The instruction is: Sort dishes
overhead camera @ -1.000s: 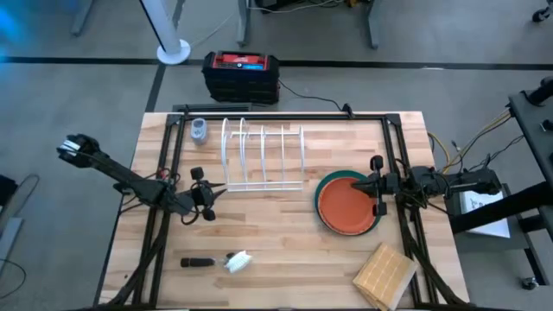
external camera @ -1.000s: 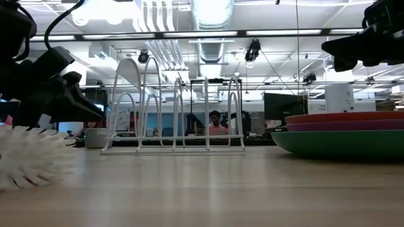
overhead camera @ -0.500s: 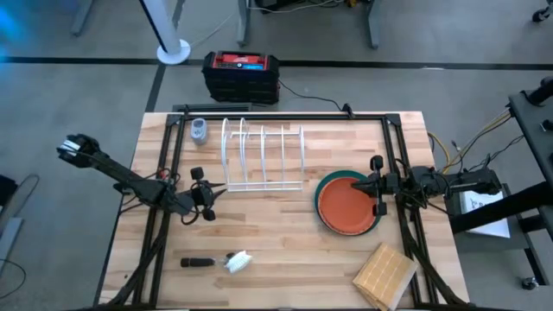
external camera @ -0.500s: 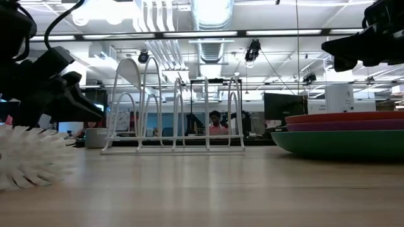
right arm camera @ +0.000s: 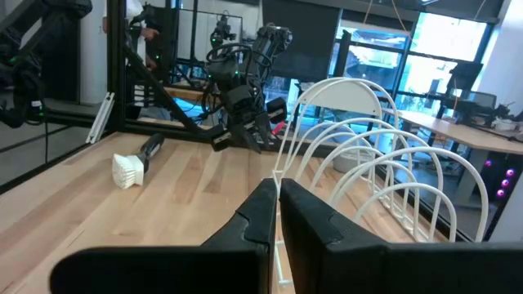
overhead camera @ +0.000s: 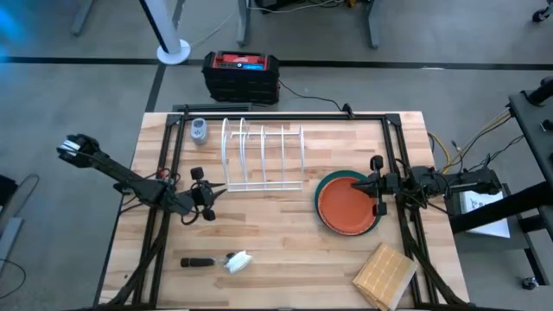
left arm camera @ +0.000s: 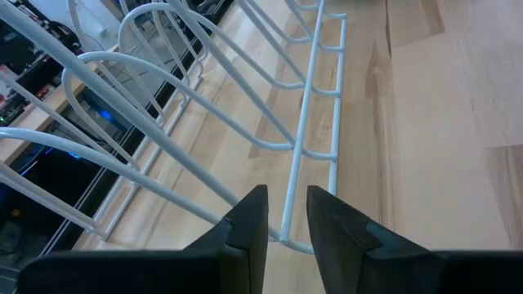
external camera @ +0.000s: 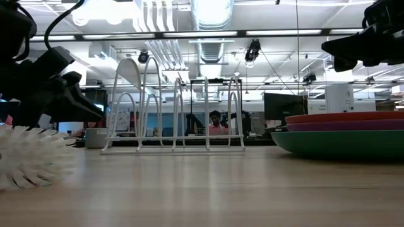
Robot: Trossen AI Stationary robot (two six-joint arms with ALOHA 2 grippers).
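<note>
A stack of plates [overhead camera: 348,204] lies on the table's right side, the orange one [external camera: 344,116] on top, a purple one [external camera: 341,125] under it and the larger teal-green one [external camera: 338,142] at the bottom; the brownish speckled plate does not show. My right gripper [overhead camera: 361,184] hovers shut above the stack's right part, touching nothing, and shows high in the low view [external camera: 353,47]. My left gripper [overhead camera: 210,197] hovers by the near left corner of the white wire rack [overhead camera: 262,157], its fingers a narrow gap apart [left arm camera: 286,214] and empty.
The rack stands at the table's far middle. A white brush with a black handle [overhead camera: 225,261] lies near the front left. A square wooden block [overhead camera: 384,276] sits at the front right corner. A small grey cup [overhead camera: 199,130] stands at the far left.
</note>
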